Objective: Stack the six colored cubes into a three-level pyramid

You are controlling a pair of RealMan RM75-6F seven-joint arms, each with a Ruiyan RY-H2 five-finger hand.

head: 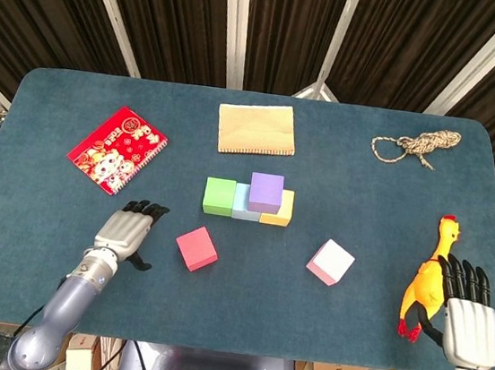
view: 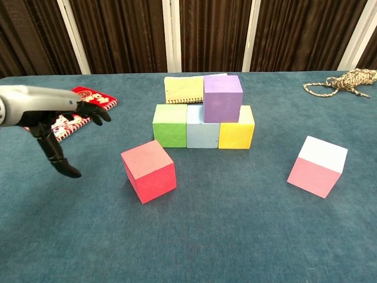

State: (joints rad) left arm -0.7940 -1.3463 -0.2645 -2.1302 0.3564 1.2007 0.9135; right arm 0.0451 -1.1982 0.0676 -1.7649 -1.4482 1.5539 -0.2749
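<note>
A lab-like test setup: blue felt-covered table (head: 40, 259) backed by dark curtains (view: 129, 35) with pale frame bars.

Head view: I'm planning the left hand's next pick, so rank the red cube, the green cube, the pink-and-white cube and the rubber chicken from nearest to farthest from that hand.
From the left hand:
1. Red cube, just to its right.
2. Green cube, left end of the base row.
3. Pink-and-white cube, right of centre.
4. Yellow rubber chicken, far right, beside the right hand.
</note>
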